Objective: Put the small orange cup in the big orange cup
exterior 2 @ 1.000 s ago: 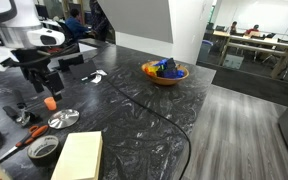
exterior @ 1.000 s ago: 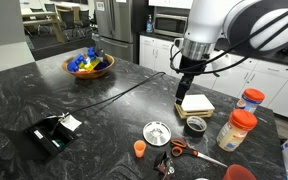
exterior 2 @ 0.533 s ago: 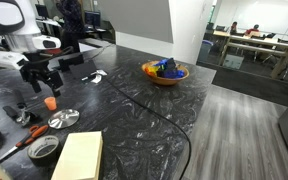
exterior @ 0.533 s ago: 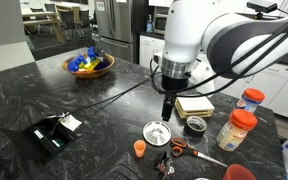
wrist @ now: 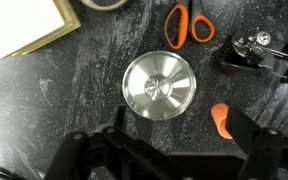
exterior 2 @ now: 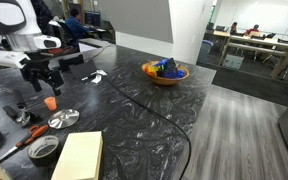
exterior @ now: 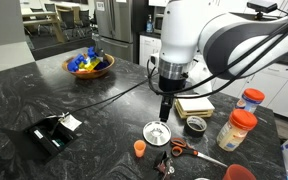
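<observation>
The black marble desk point(exterior: 24, 90) carries everything; above it the claw point(exterior: 165, 108) hangs over a round metal lid point(wrist: 159, 85), its fingers spread and empty in the wrist view. Nothing of the task looks done; grasp, carry and drop are all left. The big orange cup point(exterior: 240, 173) sits at the frame's lower edge, well apart from the small orange cup point(exterior: 140, 148), which stands just beside the lid; orange-handled scissors point(exterior: 187, 151) lie between the cups and may crowd the carry.

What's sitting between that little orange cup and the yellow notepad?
A round silver lid sits between the small orange cup and the yellow notepad; the wrist view shows it best.
</observation>
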You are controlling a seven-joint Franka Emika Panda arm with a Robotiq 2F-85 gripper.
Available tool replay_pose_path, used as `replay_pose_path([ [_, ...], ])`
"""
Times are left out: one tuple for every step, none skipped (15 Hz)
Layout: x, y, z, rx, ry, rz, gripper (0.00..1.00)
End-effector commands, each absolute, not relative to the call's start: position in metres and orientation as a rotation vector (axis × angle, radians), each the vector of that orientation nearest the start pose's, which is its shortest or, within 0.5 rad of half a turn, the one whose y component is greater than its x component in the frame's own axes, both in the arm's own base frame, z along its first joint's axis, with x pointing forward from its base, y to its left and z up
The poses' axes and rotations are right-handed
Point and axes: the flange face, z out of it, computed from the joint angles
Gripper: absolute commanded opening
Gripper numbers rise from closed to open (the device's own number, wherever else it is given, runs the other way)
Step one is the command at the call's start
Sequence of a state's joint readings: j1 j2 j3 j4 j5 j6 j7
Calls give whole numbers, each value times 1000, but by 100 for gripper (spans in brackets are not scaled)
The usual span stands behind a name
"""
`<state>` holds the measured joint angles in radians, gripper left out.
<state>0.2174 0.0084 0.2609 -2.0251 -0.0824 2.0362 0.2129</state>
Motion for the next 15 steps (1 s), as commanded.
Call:
replay_pose_path([
  [494,251,445,-3171,-483,-42,100],
  [494,251,445,-3171,-483,-42,100],
  [494,251,445,-3171,-483,-42,100],
  [494,251,445,-3171,-483,-42,100],
  [494,251,445,-3171,-483,-42,100],
  [495,252,444,-3173,-485,-41,100],
  [496,255,444,-3170,-497,-40,100],
  [496,257,443,-3166,-506,-40,100],
  [497,259,442,-3163,-514,-42,100],
  [498,262,442,-3162,-516,-48,100],
  [498,264,441,-3158,-515,-54,100],
  [499,267,441,-3154,-503,-62,100],
  [500,269,441,-3151,-494,-68,100],
  [501,272,439,-3149,-480,-77,100],
  [502,276,437,-3147,-474,-78,100],
])
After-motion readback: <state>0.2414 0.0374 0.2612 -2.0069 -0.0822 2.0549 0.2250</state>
